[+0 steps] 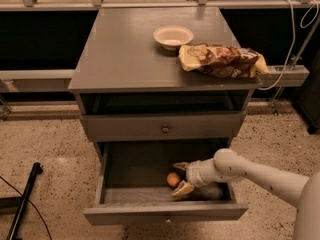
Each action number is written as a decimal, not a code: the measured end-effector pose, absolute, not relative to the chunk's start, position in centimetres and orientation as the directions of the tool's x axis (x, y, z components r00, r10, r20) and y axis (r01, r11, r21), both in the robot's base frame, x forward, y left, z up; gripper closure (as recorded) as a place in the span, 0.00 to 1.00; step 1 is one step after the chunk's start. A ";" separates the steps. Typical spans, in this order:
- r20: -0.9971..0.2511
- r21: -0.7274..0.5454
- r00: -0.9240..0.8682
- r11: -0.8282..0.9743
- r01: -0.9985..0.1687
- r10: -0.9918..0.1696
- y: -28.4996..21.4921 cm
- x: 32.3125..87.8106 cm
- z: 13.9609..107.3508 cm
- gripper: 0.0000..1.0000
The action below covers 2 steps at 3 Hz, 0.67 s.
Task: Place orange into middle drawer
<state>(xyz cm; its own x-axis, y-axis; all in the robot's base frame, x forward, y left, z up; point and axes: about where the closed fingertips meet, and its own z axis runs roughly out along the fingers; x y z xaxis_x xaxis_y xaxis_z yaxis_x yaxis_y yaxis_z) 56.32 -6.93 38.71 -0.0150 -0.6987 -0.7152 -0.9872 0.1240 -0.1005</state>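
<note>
speckled terrazzo floor [50, 149] | grey cabinet [125, 54] | metal railing [60, 5] behind cabinet

No legible text or labels, not on snack bag [222, 60], nor on pincer [179, 179] inside middle drawer [165, 213]

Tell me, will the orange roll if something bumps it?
Probably: the orange is round and smooth, lying on the flat floor of the middle drawer. It looks firm, so it likely won't squash. The gripper, open inside the drawer beside it, might block it.
</note>
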 end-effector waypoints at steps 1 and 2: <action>-0.689 -0.143 0.036 0.087 -0.986 -0.724 -7.8 54.9 43.5 0.00; -0.689 -0.143 0.036 0.087 -0.986 -0.724 -7.8 54.9 43.4 0.00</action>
